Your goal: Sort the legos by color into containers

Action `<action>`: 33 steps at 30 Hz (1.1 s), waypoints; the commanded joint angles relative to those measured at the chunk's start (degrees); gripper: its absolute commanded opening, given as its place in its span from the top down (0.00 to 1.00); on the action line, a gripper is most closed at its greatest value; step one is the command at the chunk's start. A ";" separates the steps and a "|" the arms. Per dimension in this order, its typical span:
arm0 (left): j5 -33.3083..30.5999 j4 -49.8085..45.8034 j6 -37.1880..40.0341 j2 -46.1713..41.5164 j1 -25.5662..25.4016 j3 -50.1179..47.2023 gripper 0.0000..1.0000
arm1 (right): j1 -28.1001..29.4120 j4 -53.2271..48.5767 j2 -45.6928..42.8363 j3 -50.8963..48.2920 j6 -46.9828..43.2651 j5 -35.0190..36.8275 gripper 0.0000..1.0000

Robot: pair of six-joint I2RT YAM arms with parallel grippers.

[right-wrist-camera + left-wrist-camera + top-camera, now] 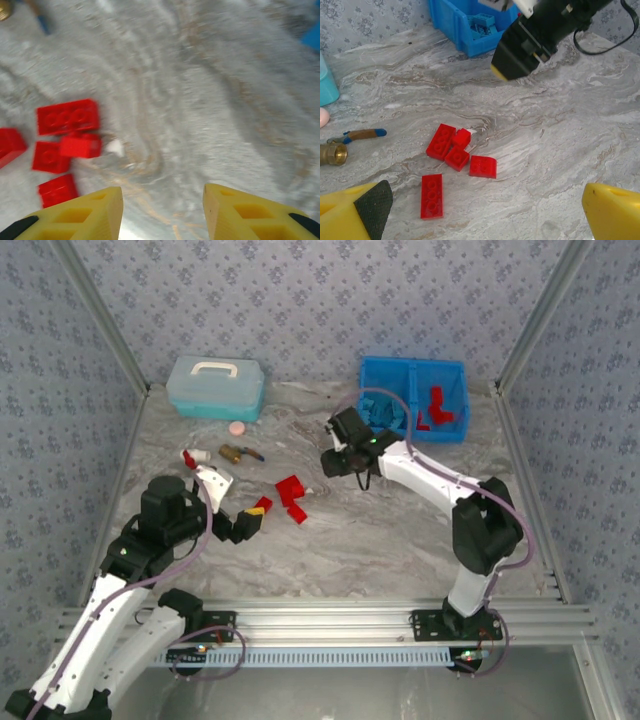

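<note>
From above, the right gripper point(336, 462) hangs between the bin point(415, 363) and the red legos point(291, 494), with the left gripper point(257, 515) just beside them; from the left wrist, that gripper is spread and empty, five reds clustered ahead; from the right wrist, the jaws are parted and empty, reds off to the left; best to centre over one outlying brick before descending.
</note>
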 commanded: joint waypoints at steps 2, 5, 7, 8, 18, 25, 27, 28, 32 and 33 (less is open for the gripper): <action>-0.66 0.27 0.88 -0.11 0.02 0.06 0.01 | 5.42 0.06 5.94 2.59 1.04 -3.39 0.51; -0.91 0.13 0.81 -0.15 0.01 0.06 0.01 | 8.29 0.17 9.73 4.23 0.83 -3.49 0.50; -0.99 0.14 0.82 -0.28 0.01 0.08 0.01 | 9.46 0.49 11.71 5.03 0.90 -3.16 0.49; -0.93 0.08 0.81 -0.33 0.01 0.09 0.01 | 9.83 0.88 12.32 5.05 0.69 -3.29 0.49; -1.93 -0.17 0.90 -0.24 0.01 0.09 0.01 | 13.72 -0.53 19.41 7.60 0.20 -2.69 0.45; -1.80 -0.17 0.83 -0.21 0.01 0.09 0.01 | 14.47 -2.76 21.26 9.01 -0.88 -1.21 0.49; -1.77 -0.13 0.81 -0.15 0.01 0.05 0.01 | 14.46 -2.91 20.92 9.14 -1.36 -2.68 0.45; -1.76 -0.16 0.81 -0.13 0.02 0.03 0.01 | 14.49 -3.18 20.58 9.39 -1.54 -3.57 0.45; -1.82 -0.24 0.83 -0.06 0.01 0.09 0.01 | 14.51 -3.12 17.19 10.19 -1.30 -5.82 0.46; -1.83 -0.27 0.75 -0.06 0.01 0.09 0.01 | 14.55 -2.89 16.32 10.31 -1.22 -6.17 0.46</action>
